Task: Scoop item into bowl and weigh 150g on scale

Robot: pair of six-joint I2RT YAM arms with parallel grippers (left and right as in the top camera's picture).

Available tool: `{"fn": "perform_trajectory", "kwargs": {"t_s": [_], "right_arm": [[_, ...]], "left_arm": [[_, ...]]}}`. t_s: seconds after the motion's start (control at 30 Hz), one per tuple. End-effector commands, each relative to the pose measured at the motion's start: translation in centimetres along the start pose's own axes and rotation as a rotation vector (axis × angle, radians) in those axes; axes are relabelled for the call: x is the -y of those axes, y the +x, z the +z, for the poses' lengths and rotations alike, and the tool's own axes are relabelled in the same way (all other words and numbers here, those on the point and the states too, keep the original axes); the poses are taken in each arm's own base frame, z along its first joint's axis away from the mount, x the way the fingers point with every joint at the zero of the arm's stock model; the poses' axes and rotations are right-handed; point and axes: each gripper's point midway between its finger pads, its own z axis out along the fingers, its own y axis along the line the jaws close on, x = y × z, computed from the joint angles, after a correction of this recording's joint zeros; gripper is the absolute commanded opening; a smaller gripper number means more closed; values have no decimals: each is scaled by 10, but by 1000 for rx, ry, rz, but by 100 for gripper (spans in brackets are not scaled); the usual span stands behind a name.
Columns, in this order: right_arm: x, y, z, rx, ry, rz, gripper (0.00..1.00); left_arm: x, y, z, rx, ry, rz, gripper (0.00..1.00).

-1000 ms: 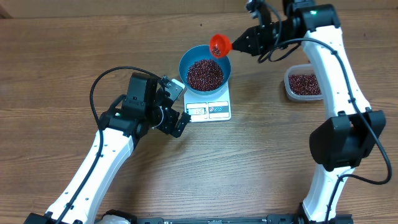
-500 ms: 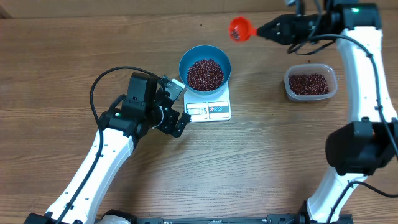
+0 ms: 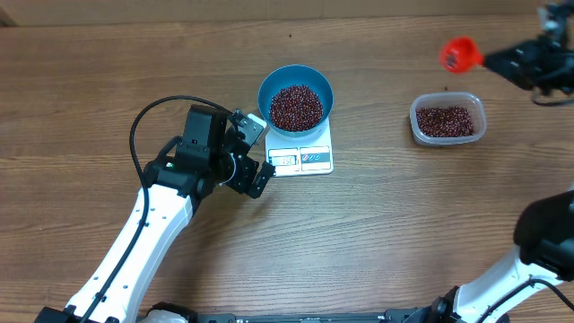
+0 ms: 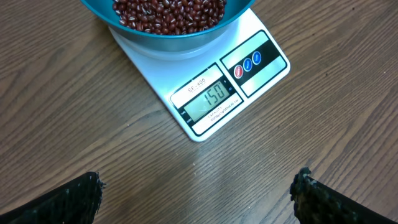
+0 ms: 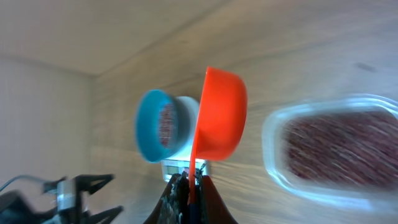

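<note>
Weighing looks done: scale (image 4: 214, 93) reads 150, bowl (image 4: 174, 42) of beans (image 3: 296, 107) on it, just ahead of L gripper (image 4: 198, 185) (jaws wide, empty); R gripper (image 5: 188, 186) clamped on scoop (image 5: 221, 115) handle, bowl well apart from it; next, prob. return scoop's leftover beans to clear tub.

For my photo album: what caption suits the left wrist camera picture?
Blue bowl of red beans on the white scale, display reading 150, above the open left gripper.

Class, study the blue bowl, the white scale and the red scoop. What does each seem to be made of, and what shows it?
Blue bowl: probably plastic; even colour and a soft sheen, though coated metal is possible.
White scale: likely moulded plastic; smooth glossy shell, rounded corners.
Red scoop: seemingly plastic; bright uniform colour, thin wall, mildly shiny.
</note>
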Motion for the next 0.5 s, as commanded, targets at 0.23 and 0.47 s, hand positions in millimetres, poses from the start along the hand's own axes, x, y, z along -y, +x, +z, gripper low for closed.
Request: {"fn": "perform_trajectory", "kwargs": {"t_s": [0.23, 0.47], "right_arm": [[41, 19, -25, -62, 299, -20, 4], [57, 35, -7, -145, 370, -6, 4]], "left_arm": [[0, 1, 2, -7, 4, -11, 99], [0, 2, 2, -7, 4, -12, 100]]}}
